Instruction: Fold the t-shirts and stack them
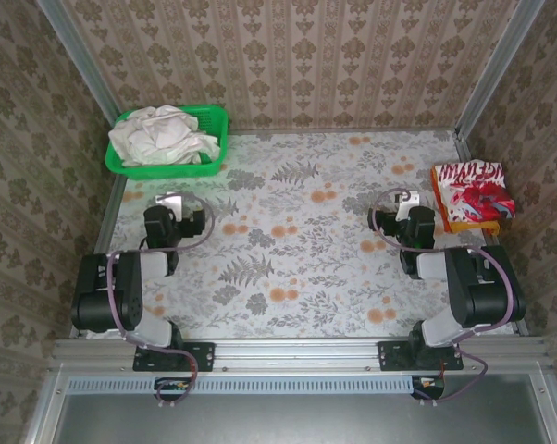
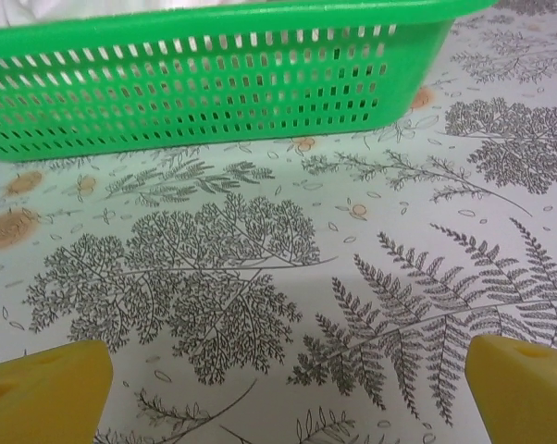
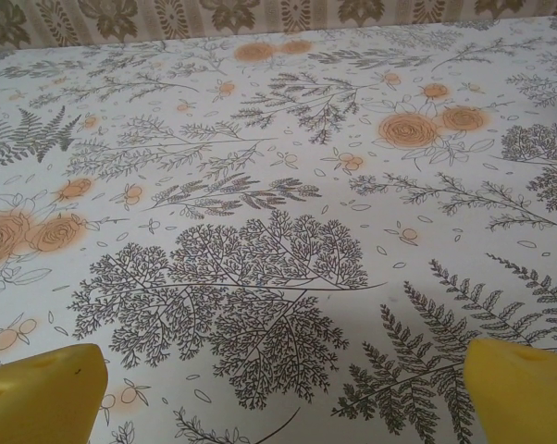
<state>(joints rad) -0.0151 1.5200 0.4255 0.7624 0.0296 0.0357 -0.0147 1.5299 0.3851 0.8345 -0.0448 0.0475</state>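
Observation:
Several crumpled off-white t-shirts [image 1: 163,135] lie heaped in the green basket [image 1: 208,117] at the back left. At the right edge of the table a folded red-and-white print t-shirt [image 1: 475,191] rests on a folded orange t-shirt [image 1: 442,208]. My left gripper [image 1: 170,202] hovers just in front of the basket, open, its yellow fingertips [image 2: 47,393] wide apart over bare tablecloth. My right gripper [image 1: 405,200] sits left of the folded pile, open too, with yellow fingertips [image 3: 524,388] spread and nothing between them.
The basket's slotted green wall [image 2: 214,88] fills the top of the left wrist view, close ahead. The table [image 1: 297,250] wears a leaf-and-flower print cloth. Patterned walls and metal rails close in the back and both sides.

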